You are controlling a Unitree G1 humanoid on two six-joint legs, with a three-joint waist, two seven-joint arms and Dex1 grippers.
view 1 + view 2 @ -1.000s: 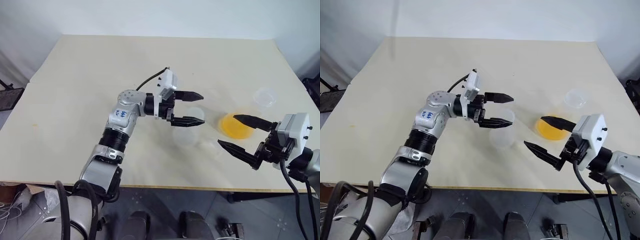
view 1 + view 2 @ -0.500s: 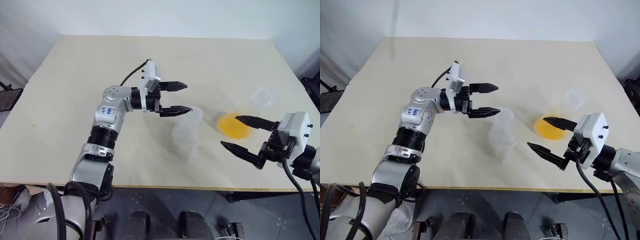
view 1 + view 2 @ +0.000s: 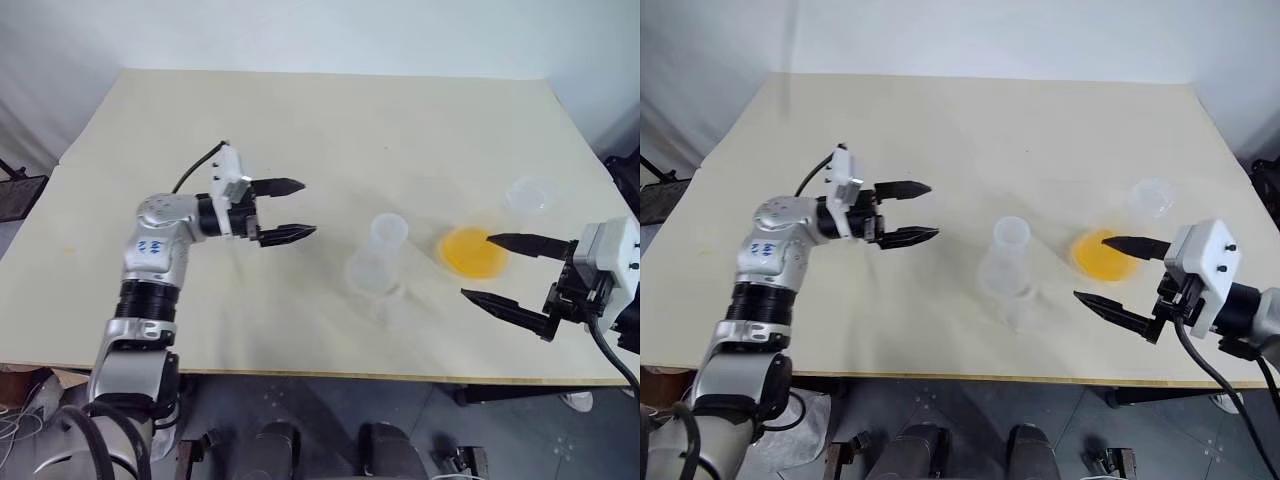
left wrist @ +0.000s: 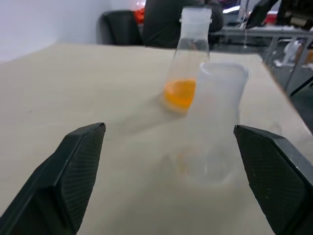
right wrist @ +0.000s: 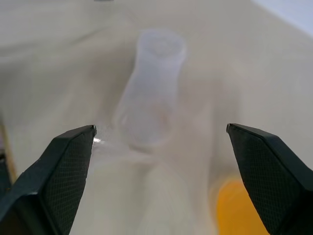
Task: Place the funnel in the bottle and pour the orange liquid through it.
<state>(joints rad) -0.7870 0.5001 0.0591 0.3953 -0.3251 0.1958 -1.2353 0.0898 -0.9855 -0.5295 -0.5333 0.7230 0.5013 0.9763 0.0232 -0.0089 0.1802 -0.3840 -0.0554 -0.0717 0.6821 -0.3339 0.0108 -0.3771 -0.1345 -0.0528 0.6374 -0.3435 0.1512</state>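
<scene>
- Blue handwritten marks on the left arm's grey upper casing, too small to read; no brand or label legible on either vessel.
- Left claw (image 3: 285,210) spread wide, gripping nothing, hovering over bare surface (image 3: 300,120) well to the left of the bottle (image 3: 379,259).
- Right claw (image 3: 510,272) likewise spread wide and empty, near the right front edge, just beside the flask (image 3: 472,250) of orange liquid (image 4: 179,93) without touching it.
- Bottle upright and empty near the middle, short wide neck open at the top, walls so clear that the outline nearly melts into the pale surface.
- Orange liquid lying as a shallow layer in the base of the second clear flask, just to the right of the bottle; flask neck hard to trace from above, plain in the left wrist view.
- The small clear round shape farther back on the right is the mouth of the flask of orange liquid, not a separate funnel.
- Right wrist view blurred: bottle a hazy column, orange cut off at the frame edge.
- Surface a broad pale cream board with a light wooden edge, faint smudges around the vessels.
- White walls behind; dark chairs, a seated person and cluttered desks past the far edge in the left wrist view.
</scene>
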